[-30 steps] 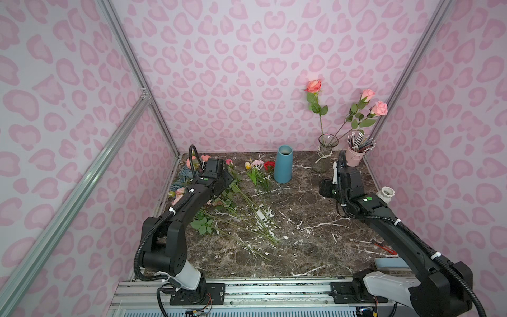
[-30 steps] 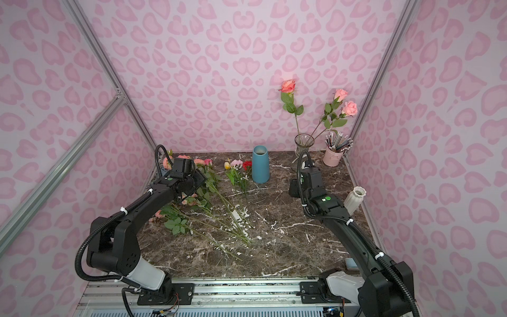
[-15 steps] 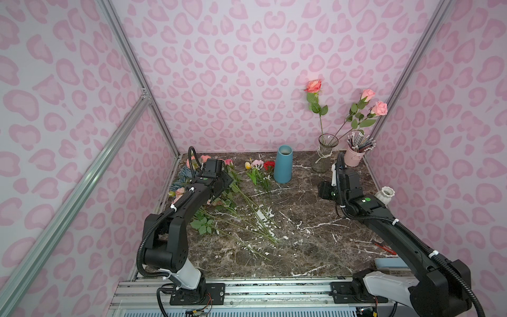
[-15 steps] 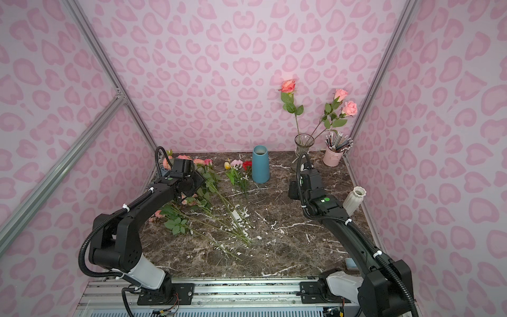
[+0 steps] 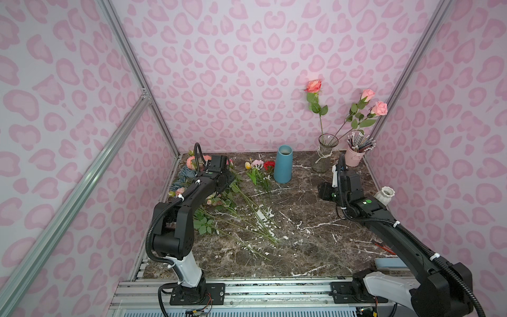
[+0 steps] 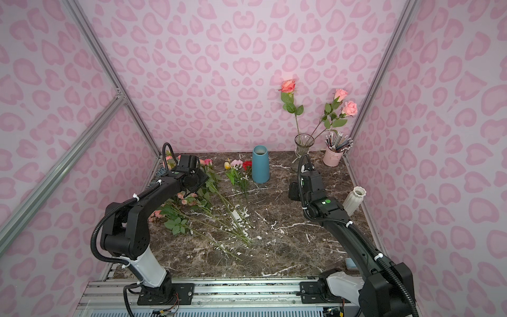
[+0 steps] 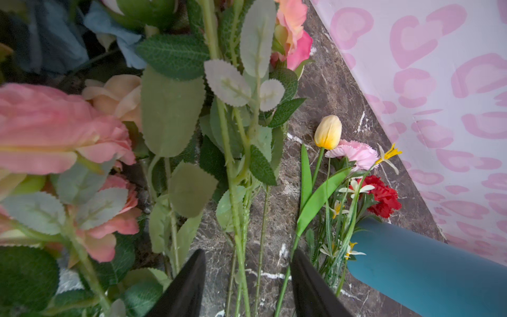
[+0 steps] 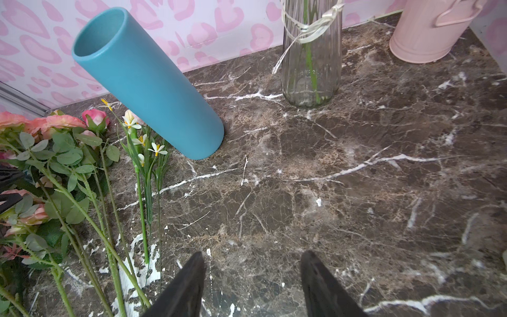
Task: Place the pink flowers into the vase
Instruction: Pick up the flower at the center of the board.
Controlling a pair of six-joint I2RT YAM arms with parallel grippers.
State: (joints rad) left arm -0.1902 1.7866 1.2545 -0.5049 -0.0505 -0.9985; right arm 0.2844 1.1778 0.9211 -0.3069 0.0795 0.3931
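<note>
Grasp step: your left gripper [image 7: 248,254] straddles rose stems [image 7: 232,186], fingers [image 7: 186,288] half-wide, nothing pinched (right gripper [image 8: 253,255] idles, fingers [image 8: 186,285] apart, empty). Next, pinch one stem, lift to glass vase [image 5: 323,160].

Bright, soft, even light; faint shadows on the table [image 5: 301,219]. The left wrist view blurs the nearest pink flower [image 7: 49,129]; the right wrist view's wide lens leans the blue vase [image 8: 148,82].

Rose stems [image 7: 233,192] lie between the jaws of the left gripper [image 7: 248,252], perhaps untouched; the cylinder vase [image 7: 425,260] stands to its right. The glass vase [image 8: 310,68] stands ahead of the right gripper [image 8: 253,254].
</note>
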